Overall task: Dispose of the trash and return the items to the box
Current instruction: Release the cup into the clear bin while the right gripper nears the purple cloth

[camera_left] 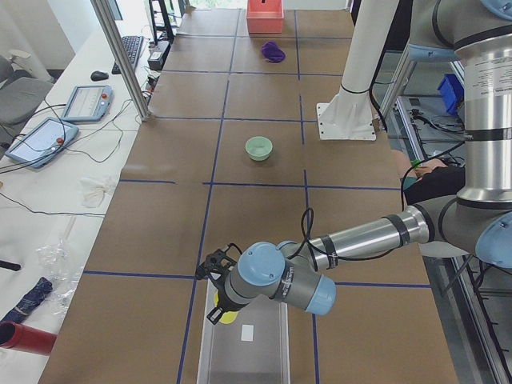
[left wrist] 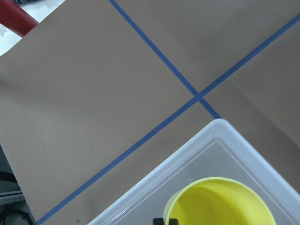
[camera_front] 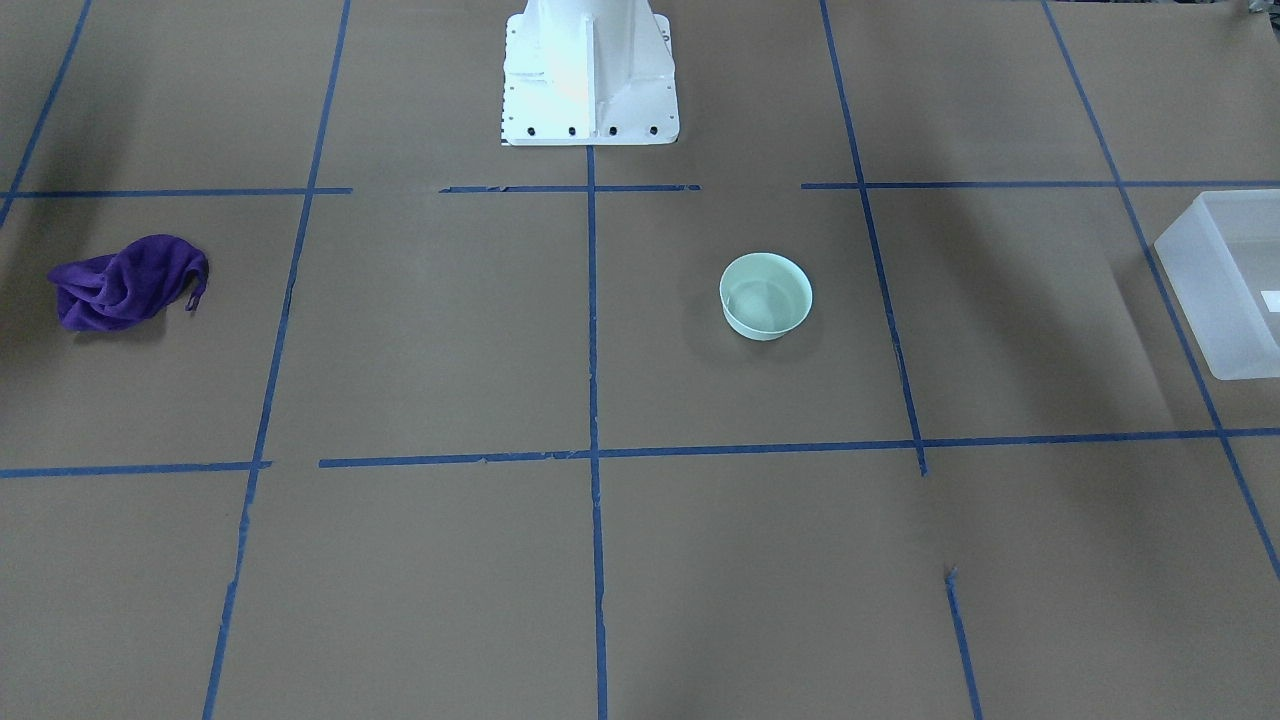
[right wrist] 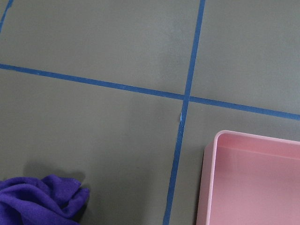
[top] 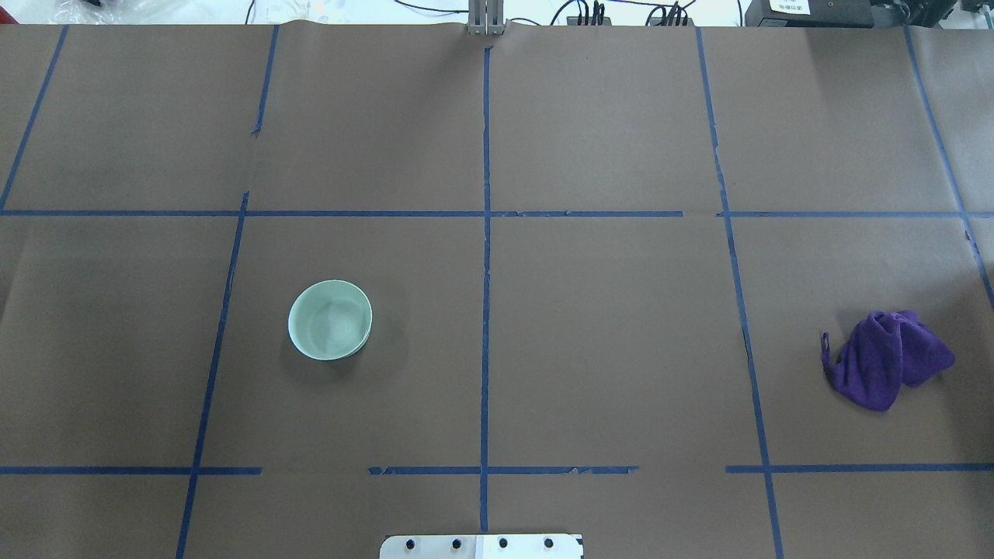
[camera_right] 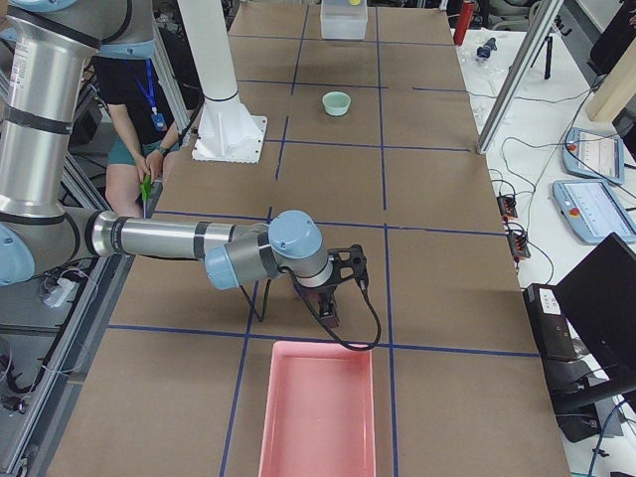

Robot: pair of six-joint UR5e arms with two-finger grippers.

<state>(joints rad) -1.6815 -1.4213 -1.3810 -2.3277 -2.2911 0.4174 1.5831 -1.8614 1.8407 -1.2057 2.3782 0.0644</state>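
Note:
The yellow cup hangs over a corner of the frosted box. Dark fingertips sit at its rim in the left wrist view. In the exterior left view my left gripper holds the cup just above the box, shut on it. The mint-green bowl stands upright and empty on the table, far from both grippers; it also shows in the front view. My right gripper hovers low near the pink bin; I cannot tell whether it is open or shut.
A crumpled purple cloth lies on the robot's right side, also in the right wrist view. A pink bin stands at that table end. The robot's white base stands at mid table. The box corner reaches into the front view.

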